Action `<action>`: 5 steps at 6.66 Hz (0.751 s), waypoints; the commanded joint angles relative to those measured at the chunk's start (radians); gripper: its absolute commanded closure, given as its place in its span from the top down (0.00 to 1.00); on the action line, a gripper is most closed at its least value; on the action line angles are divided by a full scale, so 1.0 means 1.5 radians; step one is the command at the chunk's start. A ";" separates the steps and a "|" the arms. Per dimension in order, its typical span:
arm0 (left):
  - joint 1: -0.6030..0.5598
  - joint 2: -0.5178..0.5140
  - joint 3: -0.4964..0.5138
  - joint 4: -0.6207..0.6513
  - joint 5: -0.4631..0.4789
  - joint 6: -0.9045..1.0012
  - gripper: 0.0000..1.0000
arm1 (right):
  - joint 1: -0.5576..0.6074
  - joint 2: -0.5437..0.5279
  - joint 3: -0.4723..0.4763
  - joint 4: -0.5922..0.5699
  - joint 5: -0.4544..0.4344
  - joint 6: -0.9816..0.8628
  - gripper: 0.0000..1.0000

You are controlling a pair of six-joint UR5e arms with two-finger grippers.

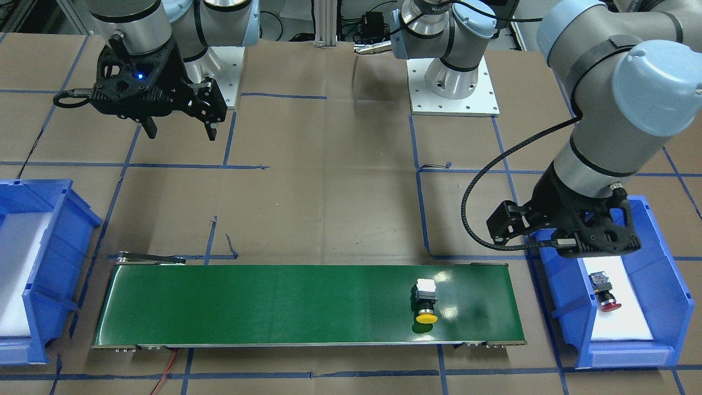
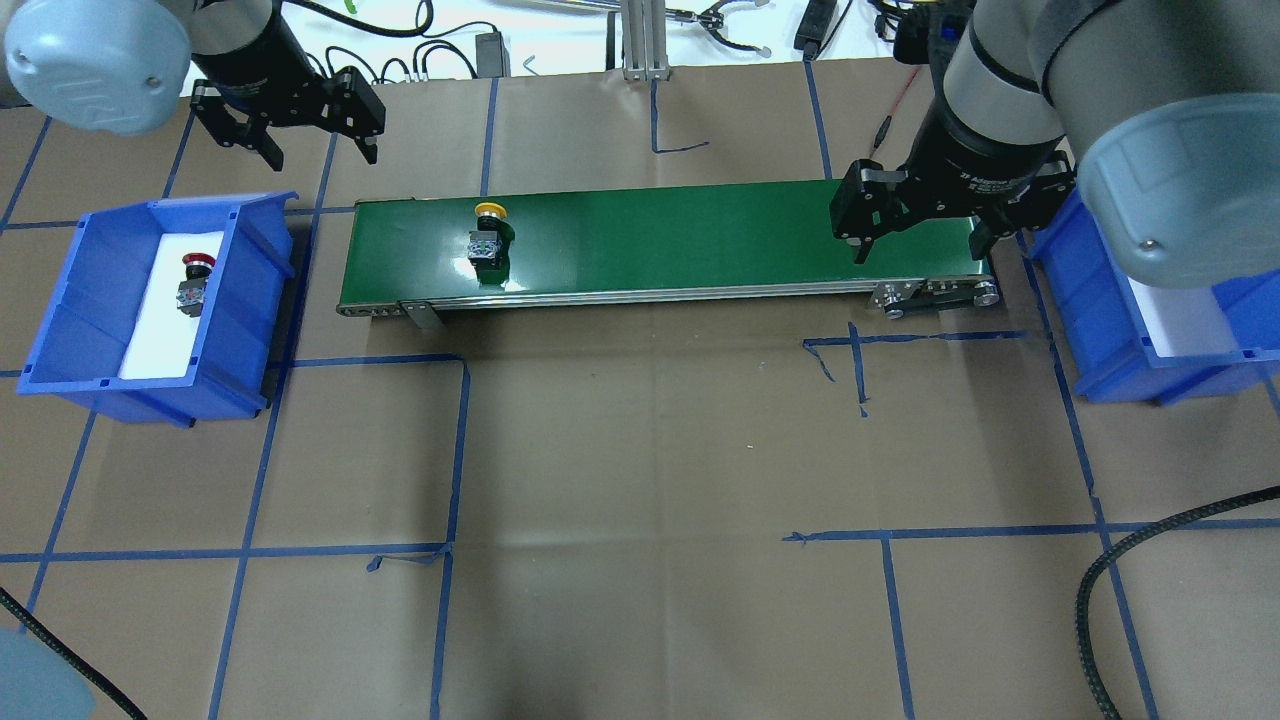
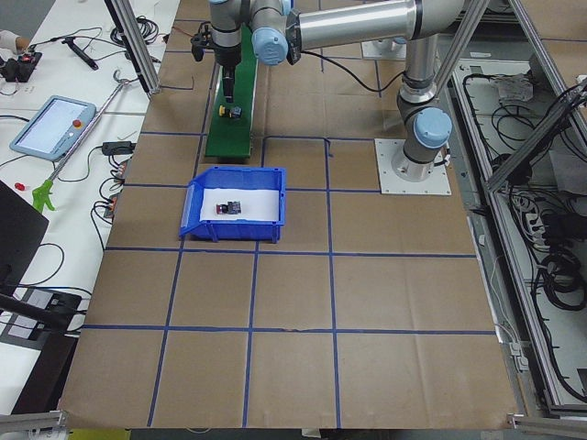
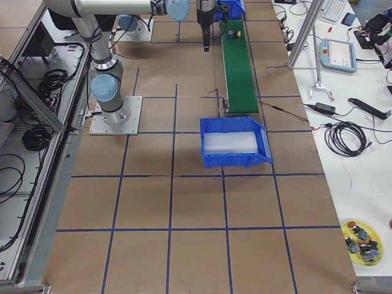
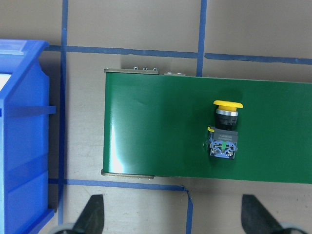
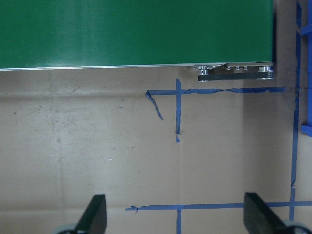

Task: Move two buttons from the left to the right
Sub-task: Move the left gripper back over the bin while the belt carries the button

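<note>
The belt [image 2: 680, 240] runs left to right on the table [image 2: 640, 450], with the left bin [image 2: 90, 330] off its left end and the right bin [image 2: 1110, 320] off its right. The first button [image 2: 487, 235] lies on the belt near its left end; the second button [image 2: 192, 283] lies in the left bin.

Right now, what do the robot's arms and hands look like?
Both arms are grey tubes with pale blue caps at the joints. The left hand and right hand are black, each with two thin fingers. A black braided cable loops by the left wrist; a blue light glows on the right hand.
</note>
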 commanded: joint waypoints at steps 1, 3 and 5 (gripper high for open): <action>0.097 0.007 -0.001 -0.011 0.003 0.116 1.00 | 0.000 0.000 0.000 0.000 -0.001 0.000 1.00; 0.188 -0.004 0.001 -0.012 0.004 0.228 1.00 | 0.000 0.000 0.000 -0.002 0.001 0.000 1.00; 0.250 -0.020 0.000 -0.003 0.003 0.299 0.99 | 0.001 0.003 0.002 -0.004 0.002 0.000 1.00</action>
